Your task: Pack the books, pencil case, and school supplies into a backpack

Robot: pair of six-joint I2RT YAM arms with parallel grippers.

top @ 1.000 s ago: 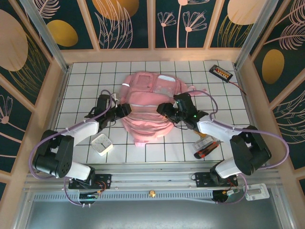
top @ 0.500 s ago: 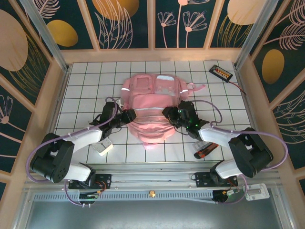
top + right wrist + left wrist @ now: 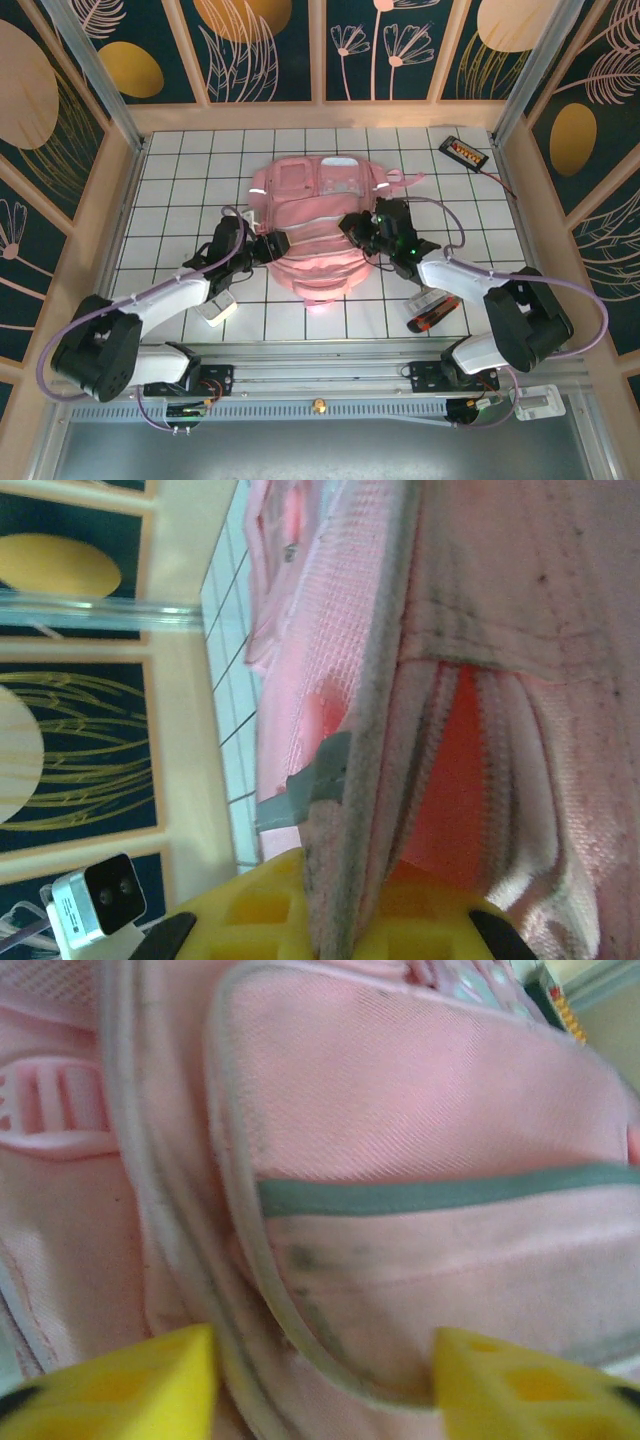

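Top view: the backpack (image 3: 315, 200) lies flat in the middle of the table (image 3: 180, 170), front pockets up. The left gripper (image 3: 272, 245) sits at the bag's near left edge and the right gripper (image 3: 350, 228) at its right side, both against the fabric. A clear-wrapped pack (image 3: 432, 312) with dark contents lies on the table beside the right arm (image 3: 470, 275), apart from the bag. A small white box (image 3: 215, 308) lies beside the left arm (image 3: 165, 295), and a black device (image 3: 465, 152) sits at the far right corner. Left wrist view: the yellow fingers (image 3: 110, 1385) stand wide, with a grey-trimmed pocket (image 3: 420, 1260) of the bag ahead of and between them and nothing pinched. Right wrist view: the fingers (image 3: 270, 905) are pressed together on a fabric edge of the backpack beside the zip (image 3: 437, 720), holding the mouth parted. An orange-red surface (image 3: 455, 780) shows inside; whether it is lining or contents cannot be told. Progress, as judged: the bag is held open for loading, and the pack at least is not yet in, perhaps the white box too. Whether the books and pencil case are already inside cannot be told. The zip is not yet closed.
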